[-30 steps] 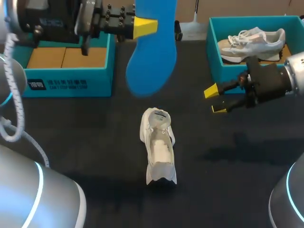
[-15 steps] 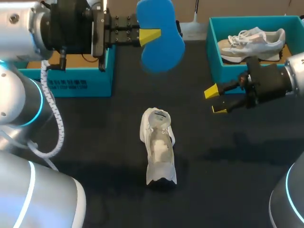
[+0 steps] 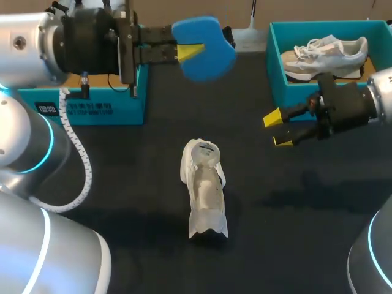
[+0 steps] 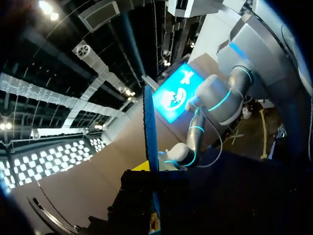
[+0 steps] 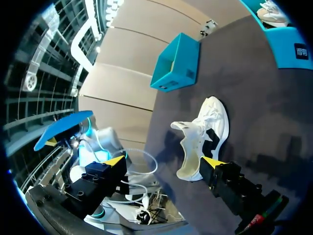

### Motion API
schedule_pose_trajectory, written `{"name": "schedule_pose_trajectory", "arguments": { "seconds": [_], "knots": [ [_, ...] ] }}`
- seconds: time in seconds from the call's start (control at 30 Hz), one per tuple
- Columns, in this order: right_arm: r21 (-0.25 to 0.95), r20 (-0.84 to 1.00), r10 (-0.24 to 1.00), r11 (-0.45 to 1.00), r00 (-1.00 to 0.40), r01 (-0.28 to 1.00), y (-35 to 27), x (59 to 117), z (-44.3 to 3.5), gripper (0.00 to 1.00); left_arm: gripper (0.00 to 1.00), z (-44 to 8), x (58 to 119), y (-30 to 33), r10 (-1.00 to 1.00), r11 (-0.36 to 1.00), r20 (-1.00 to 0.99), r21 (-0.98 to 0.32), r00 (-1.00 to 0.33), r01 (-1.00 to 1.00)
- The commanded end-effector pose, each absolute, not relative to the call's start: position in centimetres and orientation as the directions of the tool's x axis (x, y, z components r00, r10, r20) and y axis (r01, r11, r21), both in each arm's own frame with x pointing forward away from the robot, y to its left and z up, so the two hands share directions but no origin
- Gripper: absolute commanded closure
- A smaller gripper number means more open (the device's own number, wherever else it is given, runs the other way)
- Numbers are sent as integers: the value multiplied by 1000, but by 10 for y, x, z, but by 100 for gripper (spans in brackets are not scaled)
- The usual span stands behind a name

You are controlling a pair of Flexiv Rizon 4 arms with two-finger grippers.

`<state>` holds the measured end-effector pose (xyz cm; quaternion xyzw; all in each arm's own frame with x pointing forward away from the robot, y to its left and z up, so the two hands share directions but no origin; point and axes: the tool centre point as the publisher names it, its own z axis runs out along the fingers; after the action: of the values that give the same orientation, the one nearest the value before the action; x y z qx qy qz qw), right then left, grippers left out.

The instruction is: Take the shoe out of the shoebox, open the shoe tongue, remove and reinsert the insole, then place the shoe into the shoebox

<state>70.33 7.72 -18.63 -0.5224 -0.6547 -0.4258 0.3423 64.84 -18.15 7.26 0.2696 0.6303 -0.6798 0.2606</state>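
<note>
Showed from overhead the left end effector (image 3: 191,52) pinching a blue insole (image 3: 211,58), held high over the far side of the desk (image 3: 306,214), beside a teal box (image 3: 86,107) at the left. Showed a white shoe (image 3: 205,187) standing alone mid-desk, mouth facing up, well apart from both arms. Showed the right end effector (image 3: 277,128) spread and empty, hovering just in front of the teal shoebox (image 3: 275,67), with a second shoe (image 3: 324,55) lying inside it. Gave, from the left wrist, only the insole (image 4: 150,127) seen edge-on, rising straight out ahead of the dark fingers clamped on its lower end; nothing of the shoe there. Gave, from the right wrist, the two yellow tips wide apart with the shoe (image 5: 205,132) lying ahead of them on the desk, untouched, and the insole (image 5: 63,128) aloft off to one side. Judged the step in hand to be reinserting the insole. Called for lining the insole up lengthwise with the shoe, lowering it toe-end first into the mouth, and bracing the shoe with the free end effector against tipping or sliding. Risked buckling the soft foam if pushed in crooked.
</note>
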Motion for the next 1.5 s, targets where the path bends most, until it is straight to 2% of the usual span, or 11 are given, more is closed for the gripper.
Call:
{"name": "schedule_pose_trajectory", "arguments": {
  "seconds": [0.03,0.13,0.7,0.93,1.1,1.5],
  "knots": [
    [200,893,394,91,-220,976,78,703,-187,0,100,70,658,-167,-6,0,-792,-610,-610,792],
    [200,893,394,91,-220,976,78,703,-187,0,100,58,675,-158,-28,68,-896,-444,-443,894],
    [200,893,394,91,-220,976,78,703,-187,0,100,58,675,-158,-28,68,-896,-444,-443,894],
    [200,893,394,91,-220,976,78,703,-187,0,100,9,694,-158,33,104,-984,-171,-175,980],
    [200,893,394,91,-220,976,78,703,-187,0,100,-25,719,-154,38,96,-986,-159,-163,983],
    [200,893,394,91,-220,976,78,703,-187,0,100,-25,719,-154,38,96,-986,-159,-163,983]
  ]
}}
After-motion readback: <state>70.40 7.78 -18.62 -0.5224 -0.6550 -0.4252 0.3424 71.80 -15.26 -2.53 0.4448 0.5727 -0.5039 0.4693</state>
